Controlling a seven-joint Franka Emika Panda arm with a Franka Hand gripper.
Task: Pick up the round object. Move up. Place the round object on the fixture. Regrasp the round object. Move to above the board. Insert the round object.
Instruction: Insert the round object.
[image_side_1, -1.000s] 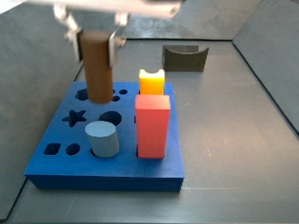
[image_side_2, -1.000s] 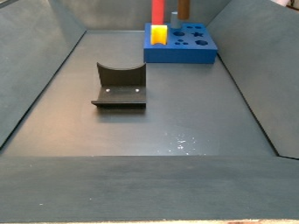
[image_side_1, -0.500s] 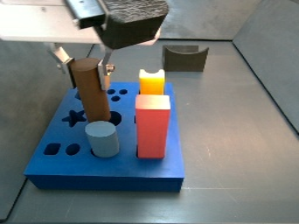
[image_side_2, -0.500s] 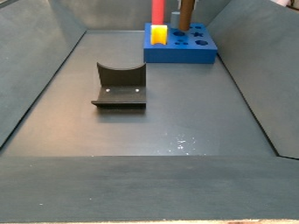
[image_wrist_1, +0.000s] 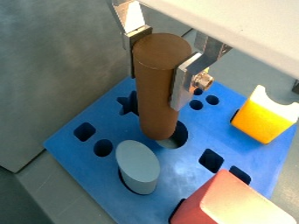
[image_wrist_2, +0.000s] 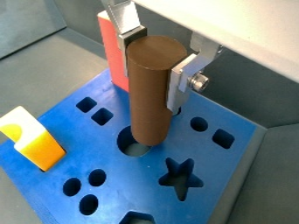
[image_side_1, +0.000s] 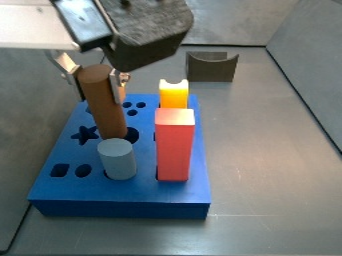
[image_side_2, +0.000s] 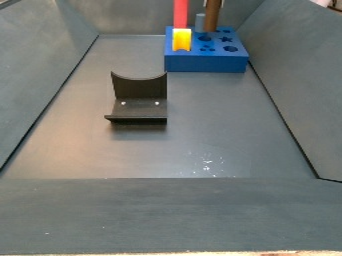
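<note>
The board (image_side_1: 80, 190) is the biggest thing here, a flat blue block with shaped holes. On it stand a red block (image_side_1: 175, 147), a yellow piece (image_side_1: 174, 94) and a light-blue cylinder (image_side_1: 116, 159). The fixture (image_side_2: 136, 97) stands empty on the floor, well apart from the board.

The gripper (image_wrist_2: 152, 59) is above the board, and its jaws are clamped on the upper part of the round object (image_wrist_1: 158, 87). In both wrist views the lower end of the peg is off to one side of a round hole (image_wrist_2: 138, 144). In a side view it looks a little tilted.

I judge this is the last step, the insertion. The next move needs the peg moved over the hole and pushed straight down, then released.
</note>
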